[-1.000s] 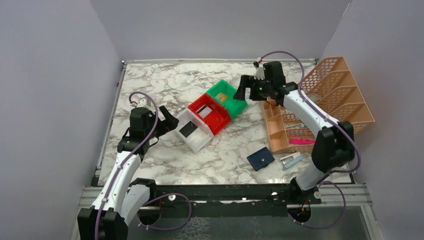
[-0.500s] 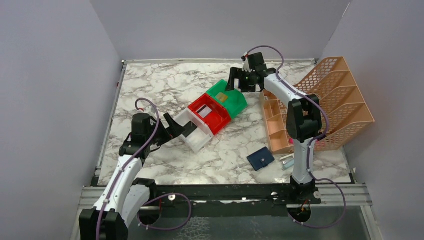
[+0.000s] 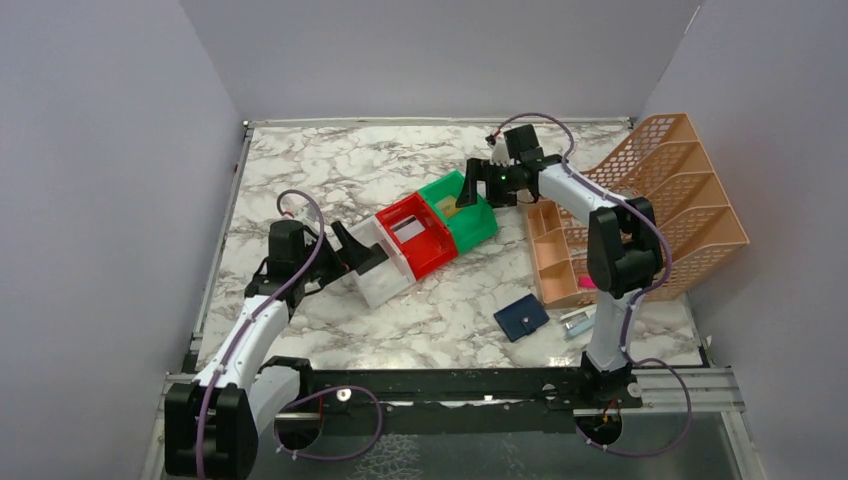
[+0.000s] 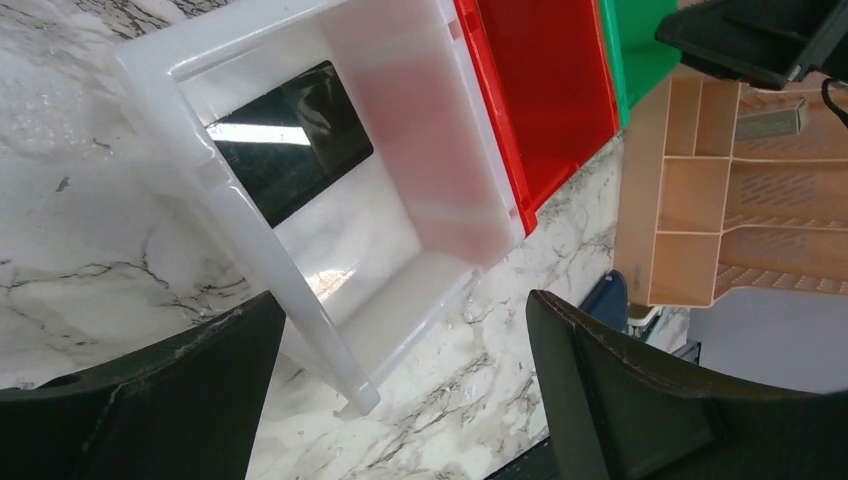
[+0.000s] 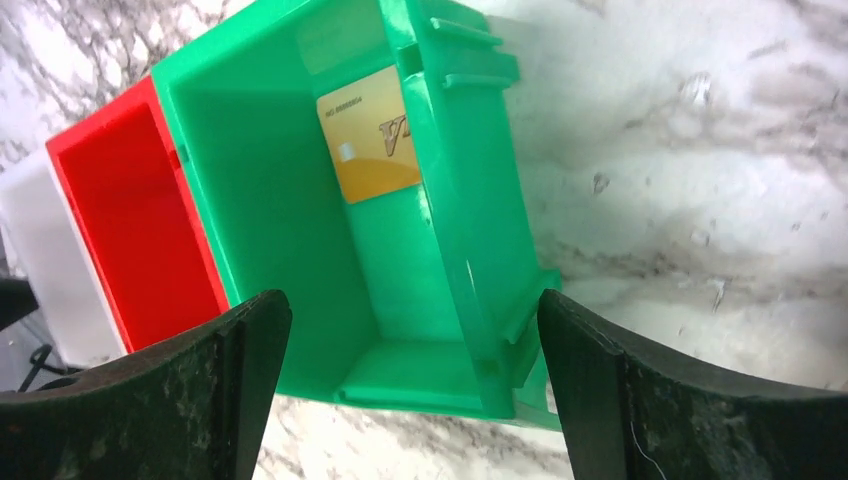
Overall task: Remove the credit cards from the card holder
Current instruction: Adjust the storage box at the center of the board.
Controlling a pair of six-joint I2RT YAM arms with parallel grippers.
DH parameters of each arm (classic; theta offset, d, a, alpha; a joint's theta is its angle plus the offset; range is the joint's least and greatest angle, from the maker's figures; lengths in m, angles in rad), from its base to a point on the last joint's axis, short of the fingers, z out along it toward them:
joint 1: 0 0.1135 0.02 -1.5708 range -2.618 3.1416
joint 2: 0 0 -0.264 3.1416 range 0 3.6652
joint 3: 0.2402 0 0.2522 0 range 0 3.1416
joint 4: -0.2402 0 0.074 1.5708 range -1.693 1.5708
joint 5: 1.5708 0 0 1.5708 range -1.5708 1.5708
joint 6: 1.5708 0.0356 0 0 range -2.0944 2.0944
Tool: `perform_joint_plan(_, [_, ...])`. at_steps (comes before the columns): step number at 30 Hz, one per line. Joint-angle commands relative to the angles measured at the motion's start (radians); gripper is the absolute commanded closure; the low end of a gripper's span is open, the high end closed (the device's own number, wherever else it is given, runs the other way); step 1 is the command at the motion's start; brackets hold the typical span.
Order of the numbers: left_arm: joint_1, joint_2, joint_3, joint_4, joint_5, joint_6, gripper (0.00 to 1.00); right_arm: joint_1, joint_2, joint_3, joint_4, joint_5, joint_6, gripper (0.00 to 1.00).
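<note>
Left jaws: wide, at white bin [image 4: 400,250] holding black card [image 4: 285,140].
Right jaws: wide, at green bin [image 5: 450,250] holding gold card [image 5: 375,135].
Card holder [image 3: 521,318]: on desk [image 3: 300,170], lower right.

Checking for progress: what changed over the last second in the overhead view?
The right gripper moved down over the green plastic bin; the left gripper advanced to the white plastic bin. Nothing grasped. The navy folding wallet stayed put.

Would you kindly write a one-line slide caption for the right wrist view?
Open right tool above the green bin, a gold card lying inside; red bin alongside.
</note>
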Motion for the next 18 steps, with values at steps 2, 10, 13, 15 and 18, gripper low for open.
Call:
perform_joint_plan(2, [-0.002, 0.083, 0.040, 0.061, 0.002, 0.042, 0.07, 0.012, -0.125, -0.119, 0.025, -0.169, 0.011, 0.04])
perform_joint_plan(10, [-0.003, 0.175, 0.144, -0.009, -0.135, 0.143, 0.07, 0.013, -0.289, -0.345, 0.089, -0.175, 0.071, 0.06])
perform_joint_plan(13, [-0.003, 0.208, 0.185, -0.032, -0.154, 0.163, 0.07, 0.013, -0.341, -0.373, 0.056, -0.051, 0.074, 0.05])
perform_joint_plan(15, [-0.003, 0.220, 0.194, -0.045, -0.155, 0.171, 0.06, 0.013, -0.377, -0.361, 0.011, 0.093, 0.067, 0.03])
perform_joint_plan(18, [-0.002, 0.214, 0.199, -0.075, -0.177, 0.179, 0.03, 0.013, -0.452, -0.343, -0.048, 0.376, 0.104, 0.00])
